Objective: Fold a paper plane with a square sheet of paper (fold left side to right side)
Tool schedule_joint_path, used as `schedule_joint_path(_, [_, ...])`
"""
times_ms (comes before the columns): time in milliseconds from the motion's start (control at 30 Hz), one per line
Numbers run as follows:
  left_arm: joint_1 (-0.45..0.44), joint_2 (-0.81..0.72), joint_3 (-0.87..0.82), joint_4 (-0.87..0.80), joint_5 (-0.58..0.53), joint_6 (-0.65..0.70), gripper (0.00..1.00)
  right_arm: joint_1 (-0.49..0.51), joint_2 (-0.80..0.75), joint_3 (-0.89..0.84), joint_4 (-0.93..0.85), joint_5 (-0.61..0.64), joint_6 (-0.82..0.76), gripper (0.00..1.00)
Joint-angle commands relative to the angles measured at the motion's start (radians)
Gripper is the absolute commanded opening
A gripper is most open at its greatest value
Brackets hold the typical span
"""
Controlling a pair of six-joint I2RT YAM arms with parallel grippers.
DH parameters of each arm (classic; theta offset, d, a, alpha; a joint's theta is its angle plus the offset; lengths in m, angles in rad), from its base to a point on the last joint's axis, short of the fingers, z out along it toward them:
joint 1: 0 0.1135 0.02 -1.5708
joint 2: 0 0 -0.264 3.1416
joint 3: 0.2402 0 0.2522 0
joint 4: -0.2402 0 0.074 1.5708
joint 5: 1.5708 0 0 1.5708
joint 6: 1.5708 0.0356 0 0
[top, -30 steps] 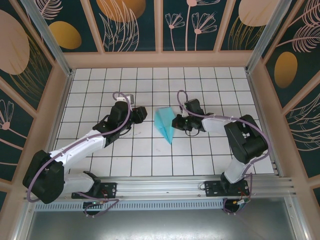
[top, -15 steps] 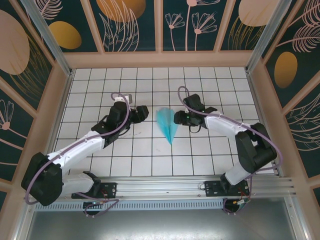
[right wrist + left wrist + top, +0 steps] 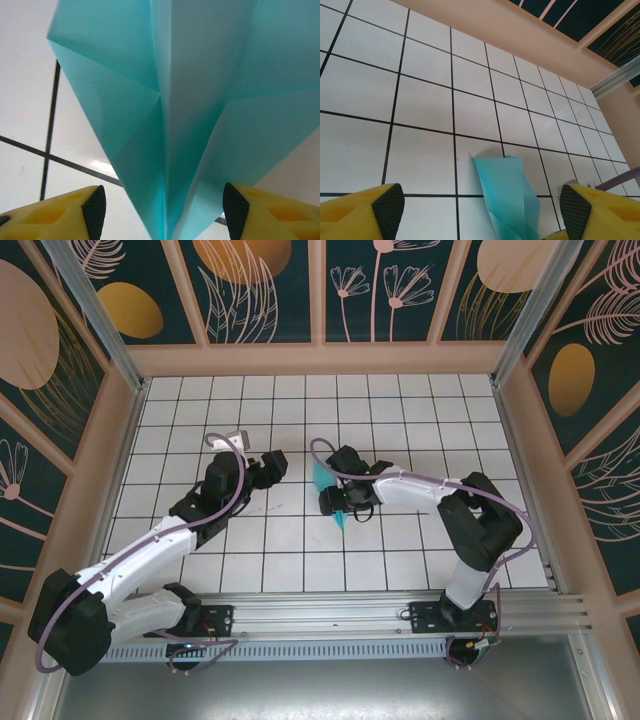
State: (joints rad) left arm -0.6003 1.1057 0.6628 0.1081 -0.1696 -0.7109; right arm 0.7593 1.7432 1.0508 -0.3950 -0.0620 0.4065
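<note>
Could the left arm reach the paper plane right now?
Probably yes: the left gripper faces the paper plane, jaws open, bare tiles between them, though the right gripper sits over its middle.

We are looking down from overhead; both wrist cameras are facing the paper plane point(image 3: 321, 479), the right one pressing closest.

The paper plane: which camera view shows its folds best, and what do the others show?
The right wrist view: the paper plane is close up, its centre ridge and diagonal creases sharp. The left wrist view shows one end on the tiles; the top view shows it small and partly covered.
</note>
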Motion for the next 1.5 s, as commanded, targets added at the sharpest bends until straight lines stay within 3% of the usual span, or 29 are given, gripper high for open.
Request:
schedule_joint_path(0, [0.002, -0.015, -0.011, 0.004, -0.019, -0.002, 0.84, 0.005, 0.021, 0.051, -0.029, 0.033, -0.004, 0.58])
schedule_joint_path(367, [0.003, -0.023, -0.009, -0.008, -0.021, 0.003, 0.84, -0.017, 0.097, 0.118, -0.039, 0.073, 0.0, 0.31])
schedule_joint_path(633, [0.003, -0.043, 0.003, -0.028, -0.023, 0.029, 0.85, -0.055, 0.12, 0.204, -0.088, 0.087, -0.02, 0.01])
schedule_joint_path(867, [0.003, -0.059, 0.009, -0.039, -0.025, 0.058, 0.85, -0.169, 0.198, 0.414, -0.219, 0.087, -0.073, 0.0])
schedule_joint_path(1167, [0.002, -0.059, 0.003, -0.053, -0.011, 0.084, 0.86, -0.282, 0.493, 0.856, -0.423, 0.118, -0.137, 0.0])
schedule_joint_path(1467, [0.003, -0.047, 0.004, -0.05, -0.002, 0.088, 0.87, -0.289, 0.61, 0.975, -0.494, 0.128, -0.169, 0.01])
